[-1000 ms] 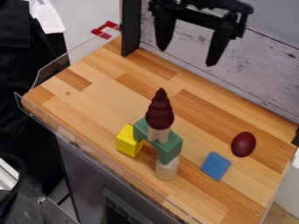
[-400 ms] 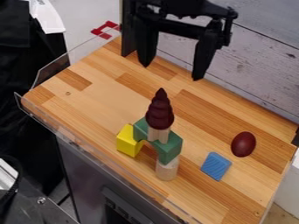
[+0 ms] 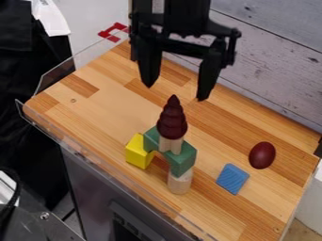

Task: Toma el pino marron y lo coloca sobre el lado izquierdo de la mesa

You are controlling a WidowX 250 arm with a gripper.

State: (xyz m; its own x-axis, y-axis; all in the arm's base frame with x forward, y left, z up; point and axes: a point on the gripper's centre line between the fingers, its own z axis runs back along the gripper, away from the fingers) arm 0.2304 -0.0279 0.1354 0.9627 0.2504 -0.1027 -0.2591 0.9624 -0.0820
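Evidently, the brown pine (image 3: 172, 119) stood upright at the top of a small stack in the middle of the desk (image 3: 100, 115), somewhat toward the near edge. Its dark, reddish-brown body was ringed in rounded tiers that narrowed to a point, and beneath it were short, pale wooden supports (image 3: 170, 145). These rested on a green arch (image 3: 182, 161) with flat faces and crisp corners. Under the arch's end toward the left corner was a smooth yellow block (image 3: 137, 151); under its other end, a pale wooden cylinder (image 3: 180, 182) with visible grain.

The end effector (image 3: 175, 93), black and angular, hung high over the far side of the stack, its two tapered fingers spread wide and holding nothing. From the camera, the pine's tip showed between and just below the fingertips.

Toward the right edge lay a smooth, dark red egg (image 3: 262, 155), and nearer the near edge, a blue block (image 3: 232, 179) with fine ridges. Both were apart from the stack.

The desk was laid with strips of honey and darker wood. A broad stretch of planking ran from the stack to the left edge, where a transparent guard (image 3: 56, 77) stood. Another reached toward the far edge, backed by a whitish, knotted plank wall (image 3: 277, 61). A dark metallic front (image 3: 94, 183) dropped below the near edge.
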